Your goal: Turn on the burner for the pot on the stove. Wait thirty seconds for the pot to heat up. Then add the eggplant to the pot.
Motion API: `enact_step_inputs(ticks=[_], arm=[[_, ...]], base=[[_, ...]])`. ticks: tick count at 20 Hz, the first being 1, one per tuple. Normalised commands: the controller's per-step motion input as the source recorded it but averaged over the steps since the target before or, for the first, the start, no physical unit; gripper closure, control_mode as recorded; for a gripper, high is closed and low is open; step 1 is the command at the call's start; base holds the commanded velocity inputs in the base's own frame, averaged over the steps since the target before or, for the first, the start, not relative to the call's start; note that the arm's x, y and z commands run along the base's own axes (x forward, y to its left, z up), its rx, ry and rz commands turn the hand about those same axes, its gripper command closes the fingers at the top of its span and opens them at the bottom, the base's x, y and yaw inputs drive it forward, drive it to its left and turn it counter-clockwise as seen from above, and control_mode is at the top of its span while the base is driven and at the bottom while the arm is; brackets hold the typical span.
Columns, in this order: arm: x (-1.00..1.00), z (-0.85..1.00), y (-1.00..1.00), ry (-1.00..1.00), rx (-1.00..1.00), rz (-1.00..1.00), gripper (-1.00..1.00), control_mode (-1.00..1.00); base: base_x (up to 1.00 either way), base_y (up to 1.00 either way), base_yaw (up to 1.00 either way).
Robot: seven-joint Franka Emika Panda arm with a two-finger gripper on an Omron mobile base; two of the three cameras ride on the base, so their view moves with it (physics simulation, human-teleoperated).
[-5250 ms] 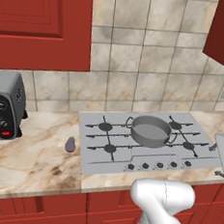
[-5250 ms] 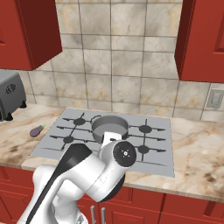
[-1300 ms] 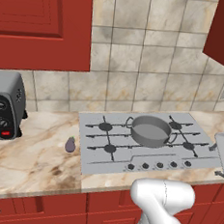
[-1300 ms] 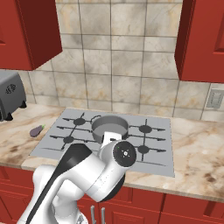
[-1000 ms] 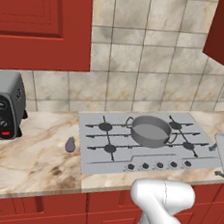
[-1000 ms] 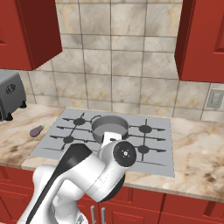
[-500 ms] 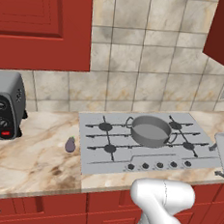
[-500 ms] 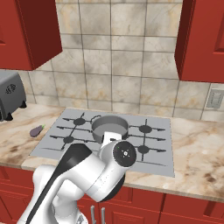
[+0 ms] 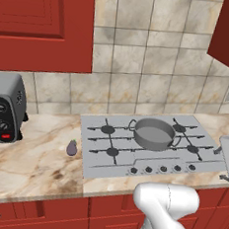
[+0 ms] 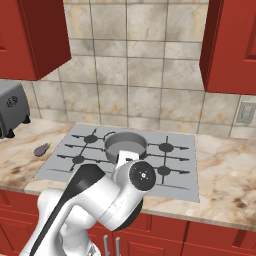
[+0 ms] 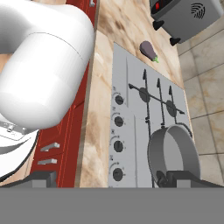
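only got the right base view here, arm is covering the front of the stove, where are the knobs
Observer: The left base view shows a row of small dark knobs along the front edge of the stove, on the near side of the pot.
Operator: ok and is the gripper open, holding anything
Observer: In the hand view the gripper is open, its tips wide apart with nothing between them, looking down on the knobs and the pot.
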Motion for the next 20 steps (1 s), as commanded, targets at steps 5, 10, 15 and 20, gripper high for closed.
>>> enact_step_inputs(ticks=[5, 10, 15, 20], arm=[[0.00, 0.00, 0.00, 0.00, 0.00, 0.00, -1.00, -1.00], [0.00, 0.00, 0.00, 0.00, 0.00, 0.00, -1.00, -1.00], [0.00, 0.00, 0.00, 0.00, 0.00, 0.00, -1.00, -1.00], [0.00, 0.00, 0.00, 0.00, 0.00, 0.00, -1.00, -1.00]], base=[[0.00, 0.00, 0.00], [0.00, 0.00, 0.00], [0.00, 0.00, 0.00], [0.00, 0.00, 0.00]])
